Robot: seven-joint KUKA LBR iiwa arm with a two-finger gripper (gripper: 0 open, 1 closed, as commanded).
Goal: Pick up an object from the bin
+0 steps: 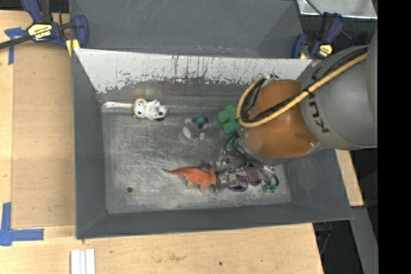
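Orange dinosaur (pixel 194 174) lies just beside the end effector (pixel 241 176), grip state unclear.

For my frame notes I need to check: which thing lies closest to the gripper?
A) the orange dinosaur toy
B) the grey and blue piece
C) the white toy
A: the orange dinosaur toy lies right beside the gripper, while the white toy and the grey and blue piece lie clearly farther off.

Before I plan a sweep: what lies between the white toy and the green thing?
A small grey-and-blue piece, otherwise bare bin floor, in the camera view.
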